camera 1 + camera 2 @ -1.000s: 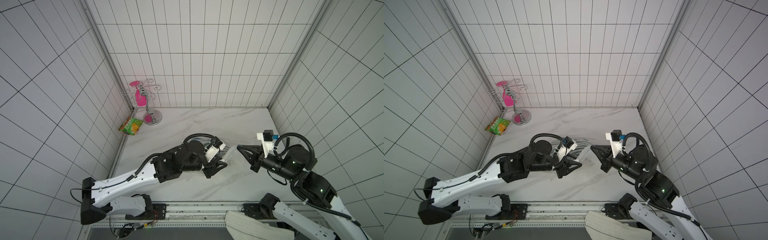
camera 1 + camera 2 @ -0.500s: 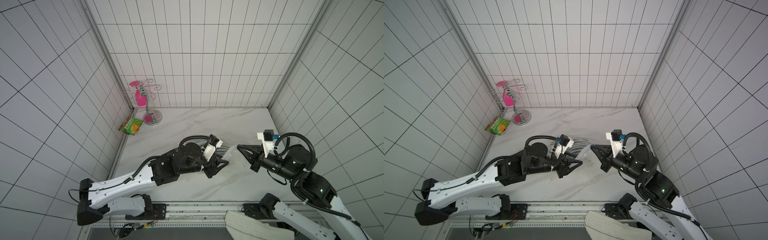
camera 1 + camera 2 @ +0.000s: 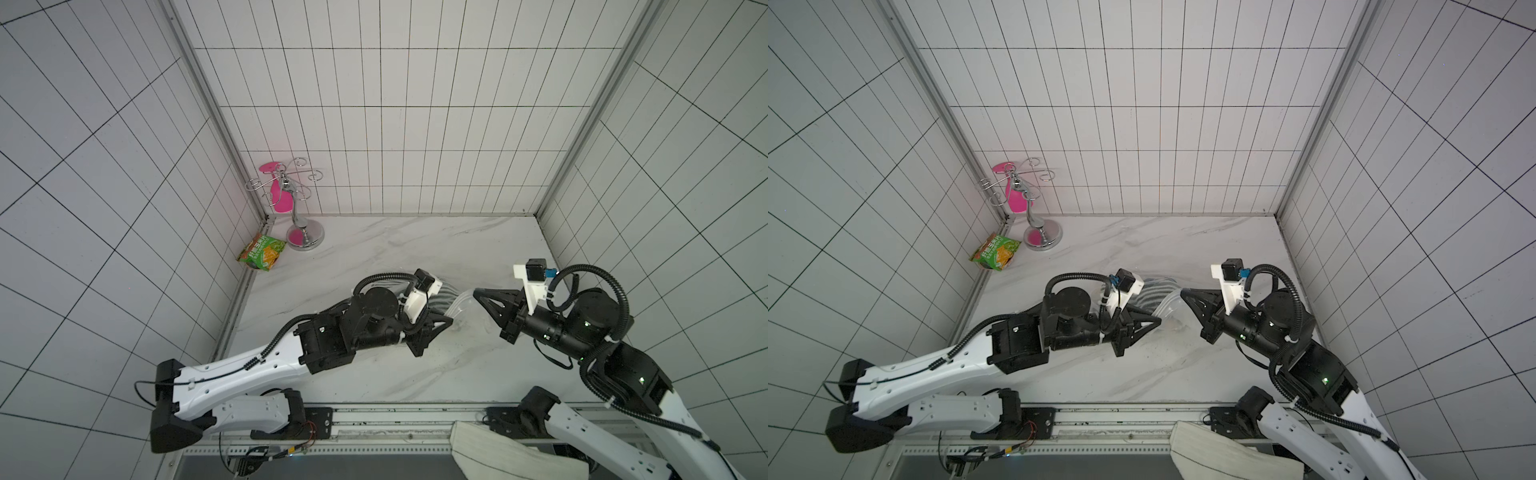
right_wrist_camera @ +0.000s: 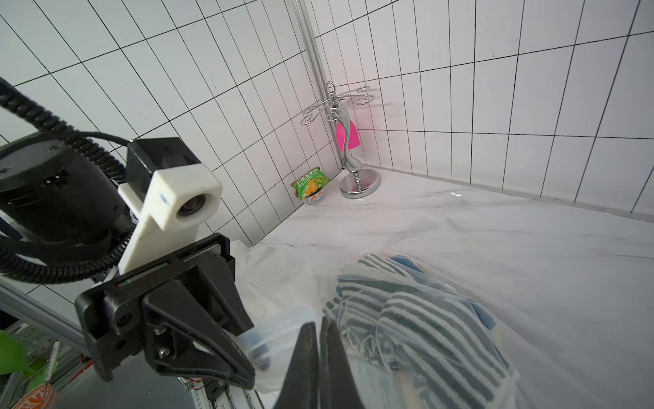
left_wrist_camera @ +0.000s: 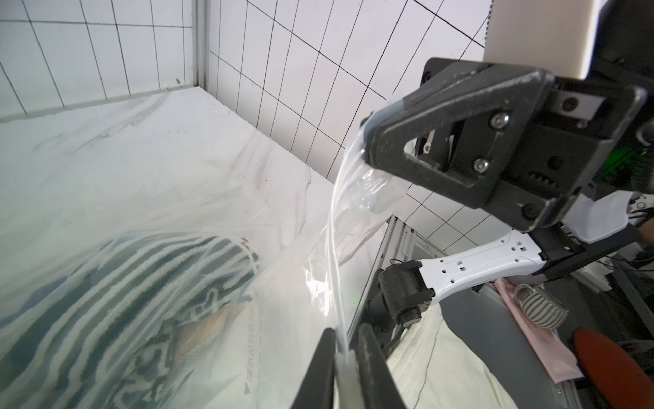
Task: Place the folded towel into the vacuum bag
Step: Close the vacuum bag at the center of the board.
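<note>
Transparent plastic of the vacuum bag (image 5: 283,226) already encloses the folded towel (image 5: 124,283). The left gripper (image 5: 345,354) and right gripper (image 5: 366,141) each clamp the bag's mouth edge, with the towel lower down in the bag. Remaining, by judgement: release the edge.

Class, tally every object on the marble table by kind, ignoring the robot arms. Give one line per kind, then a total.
vacuum bag: 1
striped towel: 1
green snack packet: 1
chrome stand: 1
pink hanging item: 1
Total: 5
</note>
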Robot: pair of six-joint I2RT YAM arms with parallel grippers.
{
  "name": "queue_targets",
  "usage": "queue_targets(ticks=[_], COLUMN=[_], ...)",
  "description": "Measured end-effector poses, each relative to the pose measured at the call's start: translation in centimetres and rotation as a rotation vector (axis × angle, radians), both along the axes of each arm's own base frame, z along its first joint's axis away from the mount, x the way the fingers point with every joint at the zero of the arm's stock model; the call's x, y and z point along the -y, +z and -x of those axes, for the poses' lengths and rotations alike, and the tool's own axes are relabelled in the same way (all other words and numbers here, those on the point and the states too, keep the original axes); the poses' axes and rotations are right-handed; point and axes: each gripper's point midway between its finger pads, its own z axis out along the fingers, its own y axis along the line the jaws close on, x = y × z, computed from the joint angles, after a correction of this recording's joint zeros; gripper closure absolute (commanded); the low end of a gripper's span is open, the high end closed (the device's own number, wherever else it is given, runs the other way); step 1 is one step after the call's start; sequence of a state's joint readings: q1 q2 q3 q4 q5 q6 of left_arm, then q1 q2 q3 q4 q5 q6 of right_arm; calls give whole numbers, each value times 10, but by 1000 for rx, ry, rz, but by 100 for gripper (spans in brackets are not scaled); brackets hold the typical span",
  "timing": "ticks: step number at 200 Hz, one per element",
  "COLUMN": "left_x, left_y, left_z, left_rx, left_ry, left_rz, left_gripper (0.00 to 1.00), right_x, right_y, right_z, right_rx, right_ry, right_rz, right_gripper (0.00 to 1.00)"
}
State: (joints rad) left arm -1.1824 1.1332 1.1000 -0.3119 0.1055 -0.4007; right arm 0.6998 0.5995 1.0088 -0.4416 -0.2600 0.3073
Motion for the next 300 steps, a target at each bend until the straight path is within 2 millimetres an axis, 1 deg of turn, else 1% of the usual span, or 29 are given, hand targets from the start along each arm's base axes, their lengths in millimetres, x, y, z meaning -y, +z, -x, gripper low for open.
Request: queue_targets(ticks=[17,60,174,220,252,300], left_x=[1,0,0,6,7,7], left_y=[-5,-11,-15,-20,-21,-25], left_z=[-1,-1,-1,8,19,26], left_rx=[10,47,116,115,92,73], left_ry=[-1,-10,-40,-105,-166,-202], left_rz=[-12,-41,-92,-145,-137,-139], left_gripper=[100,100,100,100,100,100], right_x=[1,4,15,17,17,19], right_y=[-2,-3,-6,-9,-11,-15], right_z=[-1,0,8,9,12,16], right_rx=[-6,-9,-26,-39,-44,-57], right_ry=[-8,-22,-42,-46,-38,-30], right_rz=[5,6,5,8,12,23], right_gripper=[100,100,100,100,100,100])
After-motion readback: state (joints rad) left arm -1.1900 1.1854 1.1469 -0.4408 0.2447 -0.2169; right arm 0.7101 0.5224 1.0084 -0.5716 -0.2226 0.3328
